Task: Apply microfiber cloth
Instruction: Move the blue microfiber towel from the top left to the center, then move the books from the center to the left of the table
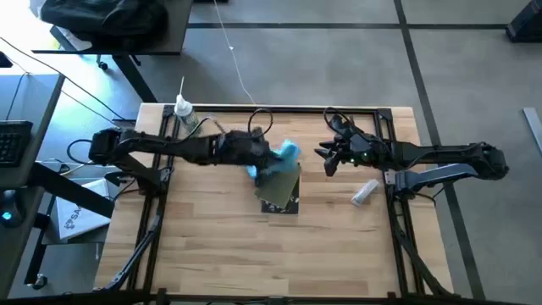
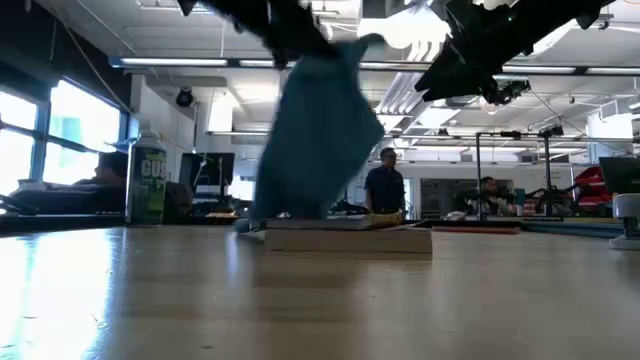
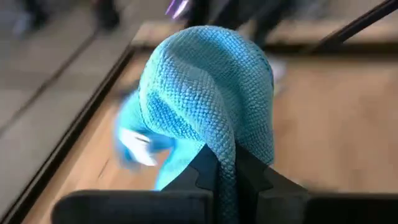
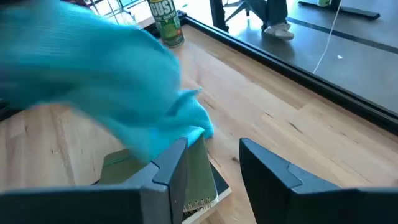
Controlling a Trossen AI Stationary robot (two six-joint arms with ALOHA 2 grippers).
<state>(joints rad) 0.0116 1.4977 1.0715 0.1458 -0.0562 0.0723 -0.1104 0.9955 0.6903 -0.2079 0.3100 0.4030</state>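
A soft turquoise microfiber cloth with a fine, bumpy woven texture is hanging bunched in the left gripper, whose two dark fingers are pinching a fold of the fabric between them. In the overhead view the left gripper is holding the cloth above the far edge of a flat olive-green rectangular notebook, which is lying on a black-covered book or block on the pale wooden table near its middle. From table height the cloth is draping down as a loose blue fold, its lower end reaching down near the notebook; whether it is touching cannot be told.

The right gripper is hovering to the right of the notebook, apart from it, and its dark fingers are standing spread with nothing between them. In its wrist view the notebook is showing a matte green face and what looks like a spiral-bound edge.

A tall cylindrical can with a green label is standing at the table's far left corner, well away from the notebook; large letters reading "GUS" are showing on it. A small white cylindrical bottle is lying on its side on the table right of the notebook.

Beyond the table, a person in dark clothing is standing in the room.
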